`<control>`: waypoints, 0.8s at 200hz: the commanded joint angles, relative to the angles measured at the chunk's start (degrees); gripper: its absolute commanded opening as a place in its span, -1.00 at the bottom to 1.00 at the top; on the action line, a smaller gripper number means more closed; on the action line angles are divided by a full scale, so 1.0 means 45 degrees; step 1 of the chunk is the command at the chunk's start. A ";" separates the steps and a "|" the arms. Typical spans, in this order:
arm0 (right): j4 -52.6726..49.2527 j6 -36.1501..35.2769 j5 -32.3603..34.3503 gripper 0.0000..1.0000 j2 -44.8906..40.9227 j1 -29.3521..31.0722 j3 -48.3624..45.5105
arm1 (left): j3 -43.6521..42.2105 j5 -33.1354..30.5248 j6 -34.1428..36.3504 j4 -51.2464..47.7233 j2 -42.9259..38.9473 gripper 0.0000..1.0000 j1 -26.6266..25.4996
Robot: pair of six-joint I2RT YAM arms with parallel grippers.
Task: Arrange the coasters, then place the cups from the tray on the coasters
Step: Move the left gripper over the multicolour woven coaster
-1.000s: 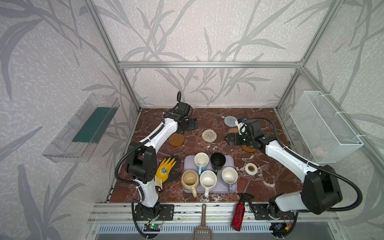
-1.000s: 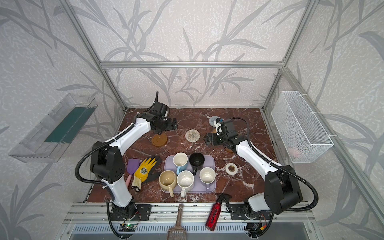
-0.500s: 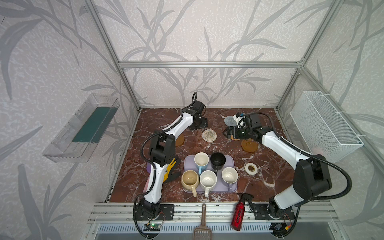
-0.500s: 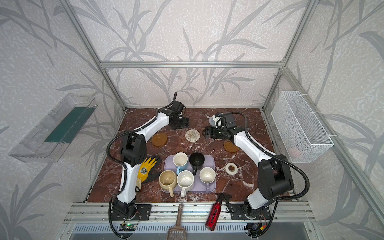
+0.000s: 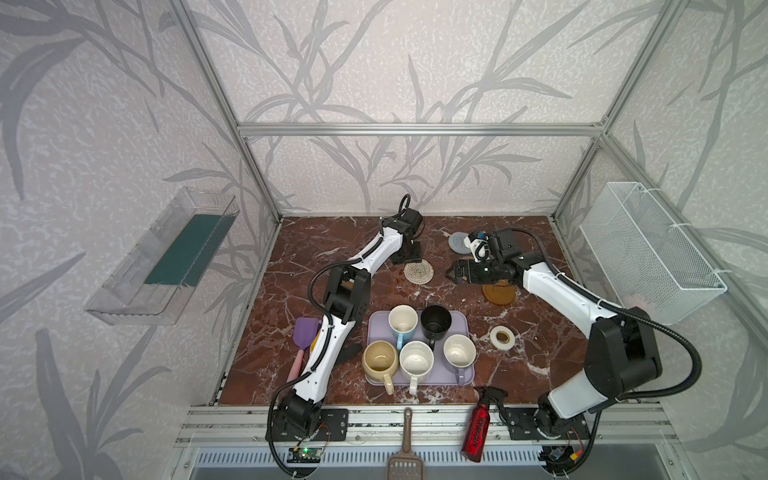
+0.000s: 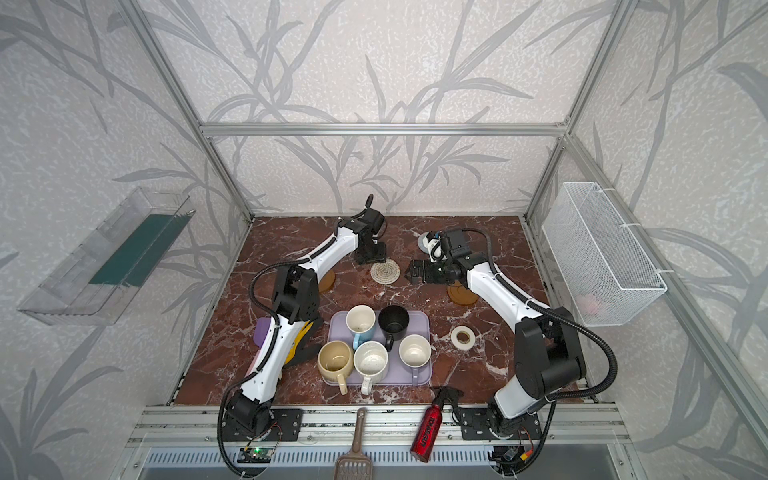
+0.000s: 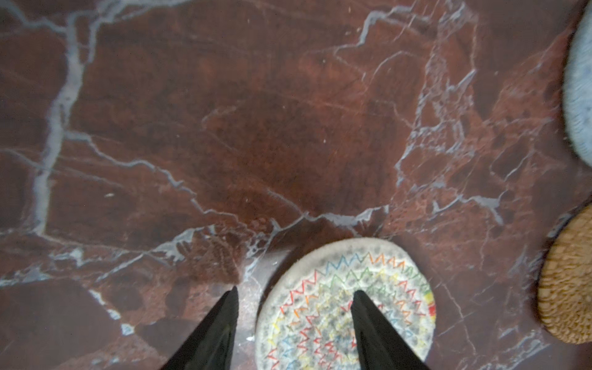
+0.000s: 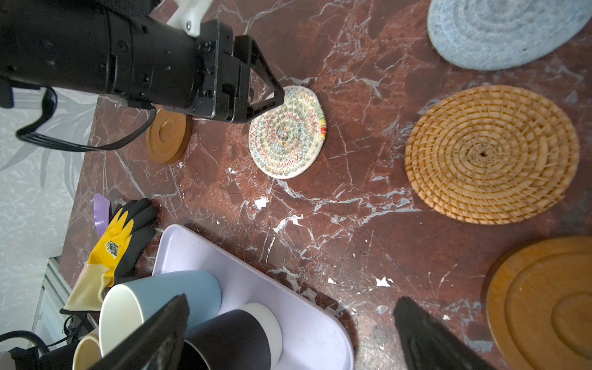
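My left gripper [image 7: 296,290] points down at the cream woven coaster [image 7: 346,307], jaws half-closed astride its edge: one finger on bare marble, the other over the weave. The coaster [image 5: 418,272] lies flat. My right gripper [image 8: 291,304] hovers wide open and holds nothing, beside an amber coaster [image 5: 498,294]. The grey-blue coaster [image 5: 457,242], the rattan coaster [image 8: 491,153] and a second amber coaster [image 6: 326,280] lie nearby. On the lavender tray [image 5: 459,326] stand the light blue [image 5: 402,324], black [image 5: 435,323], cream-yellow [image 5: 380,361], speckled white [image 5: 415,360] and lavender-grey [image 5: 459,351] cups.
A white tape roll [image 5: 502,336] lies right of the tray. A purple spatula [image 5: 306,332] and a yellow glove [image 8: 112,250] lie to its left. A red spray bottle [image 5: 478,428] and a scoop [image 5: 405,449] rest on the front rail. A wire basket [image 5: 648,249] hangs on the right wall.
My left arm swung right from the far amber coaster to the cream woven coaster, and its jaws narrowed. My right gripper kept hovering beside the near amber coaster and stayed wide open.
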 commanded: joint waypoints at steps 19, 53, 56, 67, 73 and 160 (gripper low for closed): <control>-0.0337 -0.0355 -0.0058 0.98 0.0104 -0.0014 0.0263 | -0.0356 -0.0415 0.0223 -0.0634 0.0047 0.12 -0.0151; -0.0273 -0.0206 -0.0019 0.98 0.0070 -0.0014 0.0229 | -0.0639 -0.1003 0.0400 -0.0725 0.0132 0.04 -0.0329; -0.0258 -0.0206 -0.0019 0.98 0.0074 -0.0014 0.0216 | -0.0645 -0.1080 0.0423 -0.0730 0.0143 0.01 -0.0347; -0.0189 -0.0150 -0.0002 0.98 0.0010 -0.0014 0.0137 | -0.0665 -0.1439 0.0536 -0.0835 0.0168 -0.03 -0.0389; -0.0185 -0.0122 0.0027 0.98 -0.0017 -0.0014 0.0109 | -0.0665 -0.1547 0.0546 -0.0884 0.0198 -0.04 -0.0411; 0.0294 0.0289 0.0015 0.99 -0.0403 -0.0002 -0.0265 | -0.2332 -0.2165 0.0734 -0.0830 -0.0802 -0.25 -0.0286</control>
